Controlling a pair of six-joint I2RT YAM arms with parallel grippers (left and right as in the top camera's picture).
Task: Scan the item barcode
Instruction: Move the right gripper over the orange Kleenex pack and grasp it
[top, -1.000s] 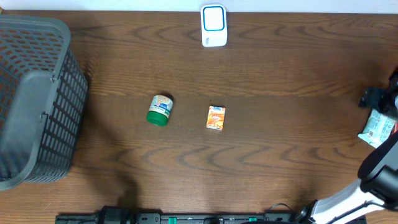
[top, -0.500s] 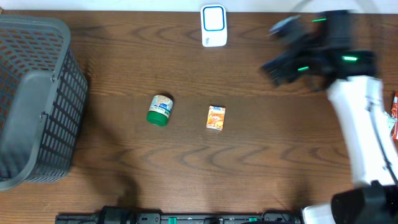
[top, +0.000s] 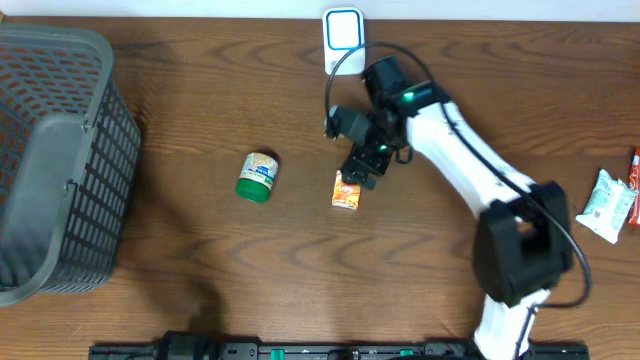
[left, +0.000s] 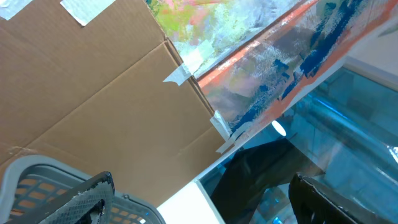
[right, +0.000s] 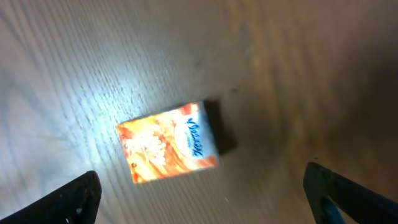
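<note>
So the right gripper (top: 356, 166) is hovering right over the little orange box (top: 347, 193), jaws standing wide open and gripping nothing. From overhead the arm is covering the box's top edge, so I can't tell if anything's touching it. In the right wrist view the box (right: 168, 142) is lying flat on the wooden table (right: 298, 74). The fingertips (right: 74, 199) are only poking in at the bottom corners, and glare is washing out the print, so I'm not making out any barcode. The white scanner (top: 343, 40) is sitting at the table's far edge, with a cable crossing its lower corner. The left gripper (left: 205, 202) is gaping open too and holding nothing. Its camera is pointing up at cardboard (left: 93, 93) and blurry plastic, and that arm is out of the overhead shot.
</note>
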